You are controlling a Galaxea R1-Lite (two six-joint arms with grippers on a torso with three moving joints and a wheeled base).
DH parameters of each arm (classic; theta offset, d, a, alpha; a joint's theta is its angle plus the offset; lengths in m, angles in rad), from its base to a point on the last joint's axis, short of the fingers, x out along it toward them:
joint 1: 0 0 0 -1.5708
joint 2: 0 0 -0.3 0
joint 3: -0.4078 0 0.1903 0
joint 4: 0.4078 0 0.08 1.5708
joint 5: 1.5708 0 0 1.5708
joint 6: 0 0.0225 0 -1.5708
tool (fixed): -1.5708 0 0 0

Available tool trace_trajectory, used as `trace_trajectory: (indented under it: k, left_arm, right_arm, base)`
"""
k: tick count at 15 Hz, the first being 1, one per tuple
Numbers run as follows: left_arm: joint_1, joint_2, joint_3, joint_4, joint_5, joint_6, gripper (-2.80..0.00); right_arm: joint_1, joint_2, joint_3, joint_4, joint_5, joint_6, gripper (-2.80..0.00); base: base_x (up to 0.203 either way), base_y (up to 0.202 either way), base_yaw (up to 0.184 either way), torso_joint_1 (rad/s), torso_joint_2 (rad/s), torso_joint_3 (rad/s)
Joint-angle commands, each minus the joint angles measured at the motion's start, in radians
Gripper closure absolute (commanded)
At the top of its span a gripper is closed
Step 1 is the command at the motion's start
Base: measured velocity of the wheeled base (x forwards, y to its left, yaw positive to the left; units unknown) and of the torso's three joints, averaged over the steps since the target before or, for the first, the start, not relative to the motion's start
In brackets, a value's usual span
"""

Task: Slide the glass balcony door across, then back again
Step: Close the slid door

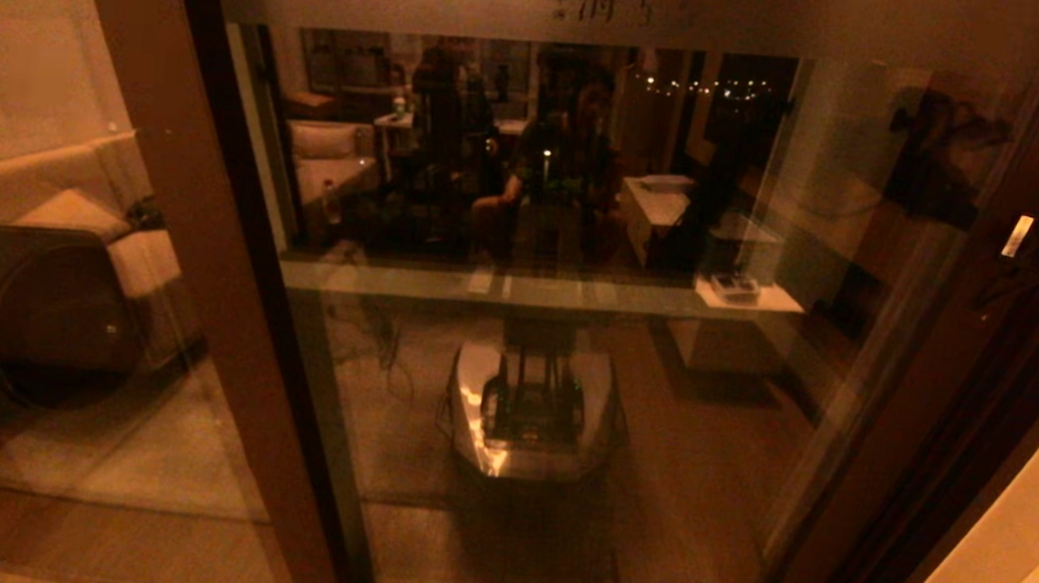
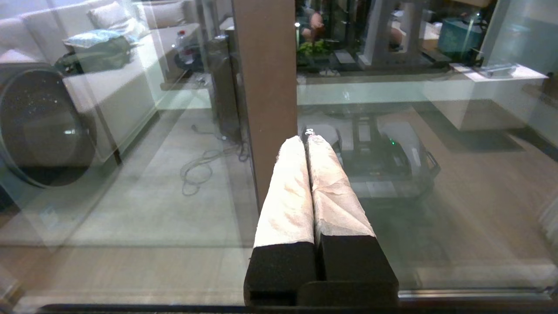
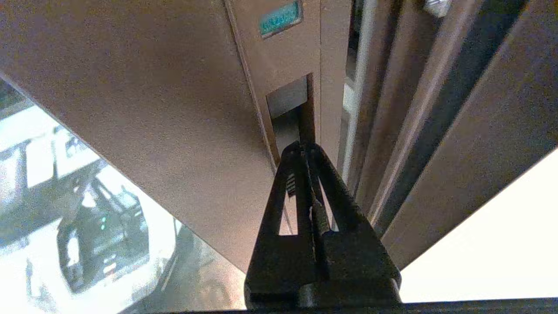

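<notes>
Your only legible writing sits on the frosted band at the top of the glass balcony door [image 1: 576, 268]: Chinese characters, the large one reading 海, the rest too dim to make out. In the right wrist view you also get a small greenish label [image 3: 281, 17] on the stile above the handle slot [image 3: 290, 111], but its text cannot be read.

Taking the door as your landmark and working left to right: beyond its left stile you see the fixed glass pane [image 1: 71, 297], with a round dark washing-machine door [image 1: 33, 321] behind it. The left hand [image 2: 305, 141] hangs just in front of that left stile, its two tape-wrapped fingers pressed flat together with nothing between them, clear of the frame. The door itself fills the middle of the head view: a tall brown-framed panel, clear below the frosted band, mirroring the robot's base and the room behind you. At its right stile, the right hand [image 3: 303, 150] has its black fingers closed to a narrow point, tips poked into the lower end of the recessed handle slot. Right of the door you have the brown frame tracks [image 3: 392, 131] and a pale wall.
</notes>
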Motion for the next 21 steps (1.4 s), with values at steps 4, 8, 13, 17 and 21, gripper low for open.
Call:
trace_trajectory:
  k: [4,8,13,17,21]
  left_arm:
    - [0.0,0.001,0.034,-0.001,0.0,0.001,0.0]
    - [0.0,0.001,0.035,-0.001,0.0,0.001,0.0]
    - [0.0,0.001,0.035,-0.001,0.0,0.001,0.0]
    - [0.0,0.001,0.035,-0.001,0.0,0.001,0.0]
    - [0.0,0.001,0.035,-0.001,0.0,0.001,0.0]
  right_arm:
    - [-0.012,0.003,-0.01,0.005,0.003,-0.001,0.0]
    - [-0.029,0.013,-0.025,0.006,0.003,-0.001,0.0]
    - [-0.043,0.027,-0.042,0.008,0.003,-0.001,0.0]
    - [-0.048,0.041,-0.054,0.008,0.003,-0.004,0.0]
    - [-0.056,0.044,-0.062,0.01,0.003,-0.004,0.0]
  base:
    - [0.0,0.0,0.0,0.0,0.0,0.0]
    - [0.0,0.0,0.0,0.0,0.0,0.0]
    - [0.0,0.0,0.0,0.0,0.0,0.0]
    - [0.0,0.0,0.0,0.0,0.0,0.0]
    - [0.0,0.0,0.0,0.0,0.0,0.0]
